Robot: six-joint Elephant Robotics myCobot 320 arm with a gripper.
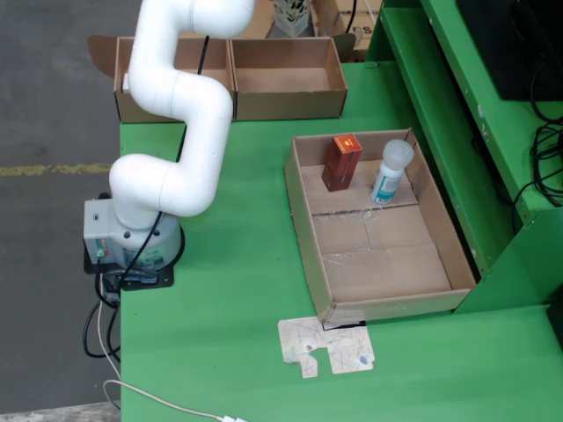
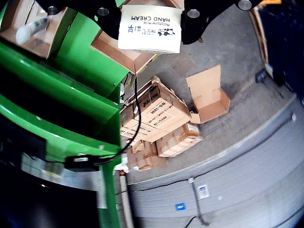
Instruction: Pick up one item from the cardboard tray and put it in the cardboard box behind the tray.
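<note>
In the view that rides on the gripper, a white carton marked HAND CREAM [image 2: 149,27] sits clamped between the two black fingers [image 2: 107,19], so my gripper [image 2: 149,16] is shut on it, high in the air. A cardboard box [image 2: 118,53] lies just beneath the carton. In the view from above, the cardboard tray [image 1: 303,220] holds a red-brown carton [image 1: 341,162] and a white bottle [image 1: 390,172] at its far end. Two open cardboard boxes [image 1: 286,104] stand behind the tray. The white arm [image 1: 189,97] rises out of the top of that view, hiding the gripper.
The arm's base [image 1: 132,242] is bolted at the green table's left edge, with cables trailing below. A flattened paper scrap [image 1: 327,345] lies in front of the tray. A raised green shelf [image 1: 457,132] runs along the right. Stacked cartons [image 2: 156,114] sit on the floor beyond.
</note>
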